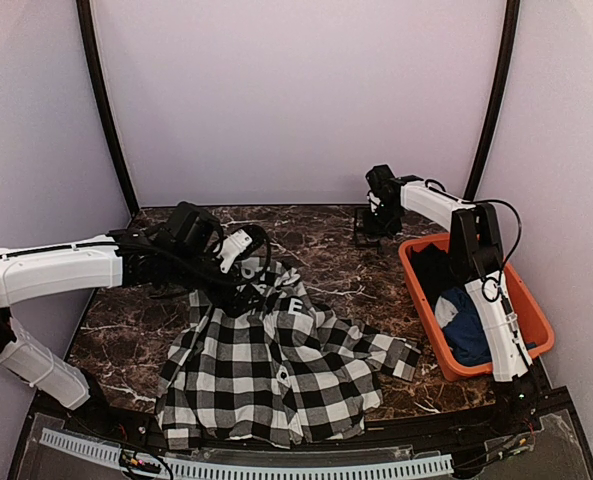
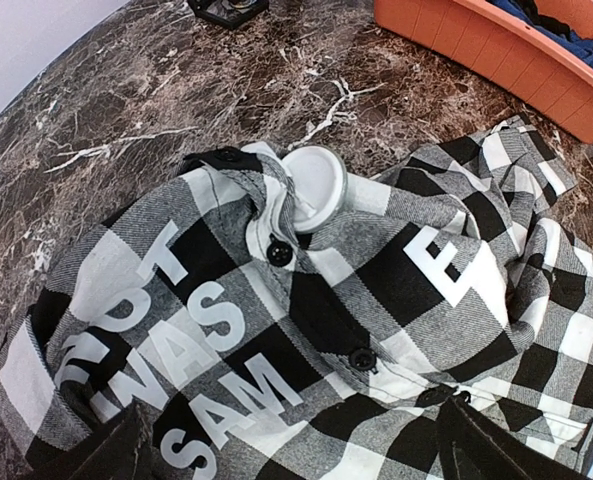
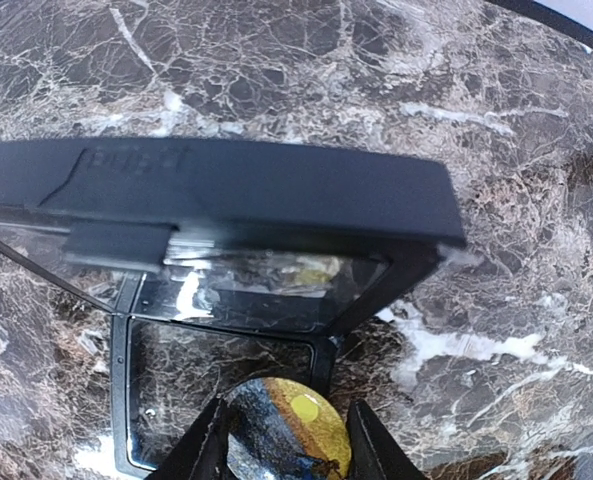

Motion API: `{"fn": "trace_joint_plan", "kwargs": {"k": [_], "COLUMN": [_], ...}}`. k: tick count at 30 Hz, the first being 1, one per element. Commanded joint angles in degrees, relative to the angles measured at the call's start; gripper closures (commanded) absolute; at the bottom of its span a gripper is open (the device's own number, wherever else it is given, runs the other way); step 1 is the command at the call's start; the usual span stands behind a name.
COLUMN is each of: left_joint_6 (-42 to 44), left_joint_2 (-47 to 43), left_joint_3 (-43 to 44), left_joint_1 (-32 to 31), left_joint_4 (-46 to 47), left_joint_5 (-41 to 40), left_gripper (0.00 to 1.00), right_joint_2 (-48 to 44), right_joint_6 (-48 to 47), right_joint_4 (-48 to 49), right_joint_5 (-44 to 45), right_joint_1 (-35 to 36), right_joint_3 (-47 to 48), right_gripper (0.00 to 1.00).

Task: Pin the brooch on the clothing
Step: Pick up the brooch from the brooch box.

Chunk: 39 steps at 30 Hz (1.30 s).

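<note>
The shirt (image 1: 276, 370) lies crumpled at the near edge, soft black-and-white checked flannel with blocky white letters. The left gripper (image 2: 304, 420) hangs over it, jaws spread as wide as they go and gripping nothing. Between them lies the buttoned placket, and just beyond is a smooth white disc (image 2: 316, 182) at the collar. Off to the right, an orange plastic bin (image 1: 423, 300) holds a blue garment (image 1: 468, 325). Farthest off, the right gripper (image 3: 288, 412) sits low over the veined brown marble table (image 3: 496, 120). Its jaws are closing around the brooch (image 3: 286, 440), a round glossy blue-and-yellow badge. Just past them stands an open black case (image 3: 246, 190) with clear panels.
</note>
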Motion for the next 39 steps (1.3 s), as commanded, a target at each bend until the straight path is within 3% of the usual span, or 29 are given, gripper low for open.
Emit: {"fn": "trace_joint_plan", "kwargs": {"k": [1,13,20,31,34,39], "left_joint_6": [-0.54,-0.59,-0.66,-1.81,-2.72,-5.94], "left_joint_2": [0.19,0.17,0.20,-0.41,-1.66,-4.56], "left_joint_3": [-0.47,-0.45,-0.33,-0.84,-1.89,-3.59], "left_joint_1": [0.39,0.39,0.39,1.05,2.41,4.83], "left_joint_4": [0.04,-0.09,-0.18,0.96,2.85,7.45], "left_joint_5": [0.67,1.13,1.39,2.95,5.51,11.33], "left_gripper": [0.01,0.01,0.01,0.01,0.01,0.01], "right_joint_2": [-1.60,-6.72,-6.78,-15.23,-22.10,-40.47], "right_joint_6": [0.95,4.63,4.87,2.30,-3.09,-17.31], "right_joint_4": [1.12,5.15,5.41,7.53,9.75,23.11], "right_joint_5": [-0.71,-7.34,-9.82,-16.36,-20.78,-18.77], "right_joint_1": [-0.26,-0.21,-0.22,1.25,3.85,11.19], "right_joint_3": [-2.04,-6.53,-6.61,-11.03,-17.07,-37.96], "right_gripper": [0.65,0.84,1.00,1.00,1.00,1.00]}}
